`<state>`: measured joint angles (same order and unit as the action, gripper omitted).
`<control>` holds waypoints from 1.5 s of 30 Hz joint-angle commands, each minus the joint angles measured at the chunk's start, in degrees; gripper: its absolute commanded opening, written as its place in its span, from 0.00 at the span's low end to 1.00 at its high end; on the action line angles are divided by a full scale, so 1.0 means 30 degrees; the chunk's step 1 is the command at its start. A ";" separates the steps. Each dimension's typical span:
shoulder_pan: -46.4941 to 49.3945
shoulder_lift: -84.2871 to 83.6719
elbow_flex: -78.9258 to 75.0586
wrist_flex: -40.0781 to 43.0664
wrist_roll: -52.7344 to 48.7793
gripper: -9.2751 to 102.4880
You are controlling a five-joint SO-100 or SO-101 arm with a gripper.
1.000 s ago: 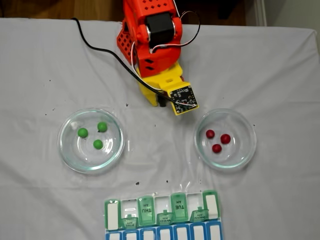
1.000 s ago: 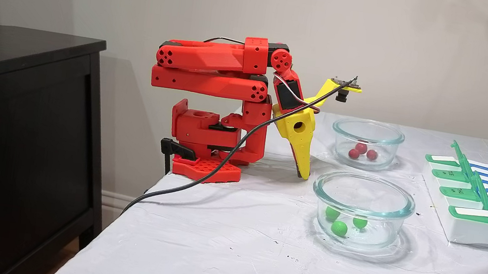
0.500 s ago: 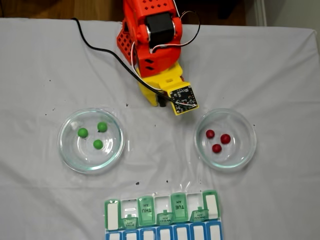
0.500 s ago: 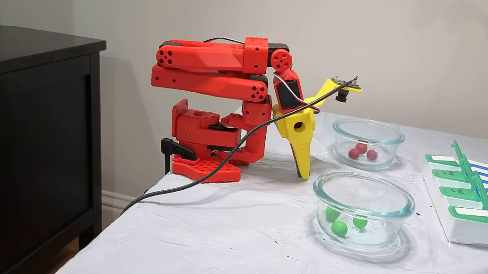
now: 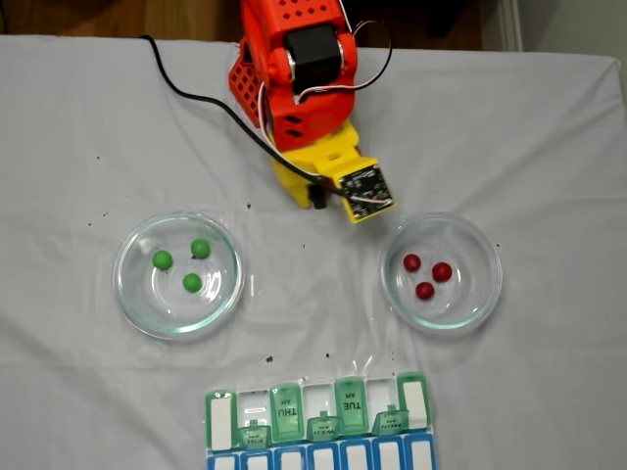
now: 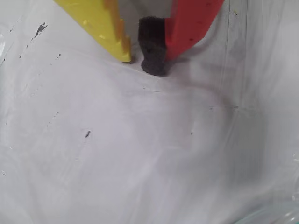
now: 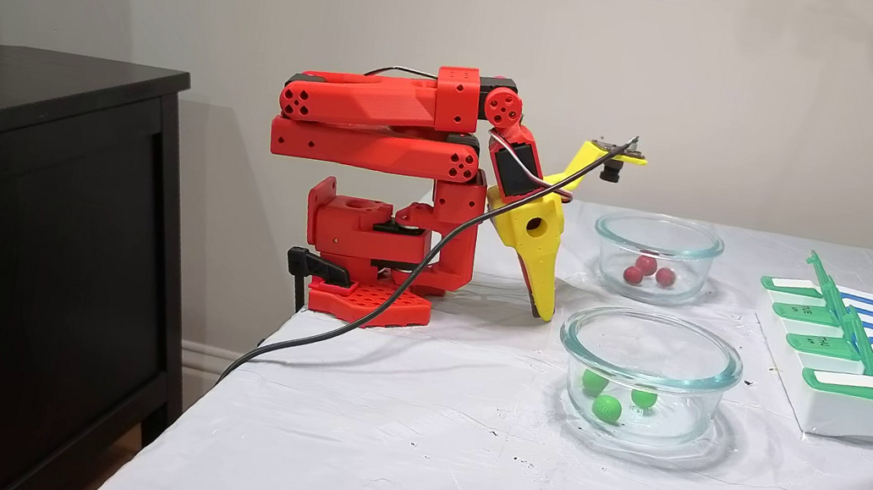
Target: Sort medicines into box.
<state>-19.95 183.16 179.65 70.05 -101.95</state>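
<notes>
Three green medicines (image 5: 192, 283) lie in the left glass dish (image 5: 125, 294) and three dark red ones (image 5: 424, 291) in the right dish (image 5: 493, 284) of the top-down fixed view. The side fixed view shows the green balls (image 7: 607, 407) nearer and the red balls (image 7: 646, 264) farther. The box (image 5: 318, 423), a pill organizer with green lids, some raised, sits at the bottom edge; its white body (image 7: 848, 418) is at right in the side view. My gripper (image 7: 544, 313) points down at the cloth beside the arm's base, away from both dishes. In the wrist view the gripper (image 6: 148, 58) is shut and holds nothing.
A black cable (image 5: 196, 96) runs from the arm across the white cloth to the table's left edge. A dark cabinet (image 7: 21, 221) stands beside the table. The folded red arm (image 7: 381, 152) occupies the back of the table. Small dark specks dot the cloth.
The wrist camera board has shifted slightly to the right in the top-down fixed view. The balls, dishes and box have not moved.
</notes>
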 commanded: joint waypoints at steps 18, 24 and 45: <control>-0.2051 -0.3164 -1.4062 0.1113 1.4707 0.08; -0.1406 -1.1748 -1.9951 0.1377 1.6406 0.08; -0.3838 -1.6963 -2.6250 0.2051 2.3232 0.08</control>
<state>-29.18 125.68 103.62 78.31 -35.95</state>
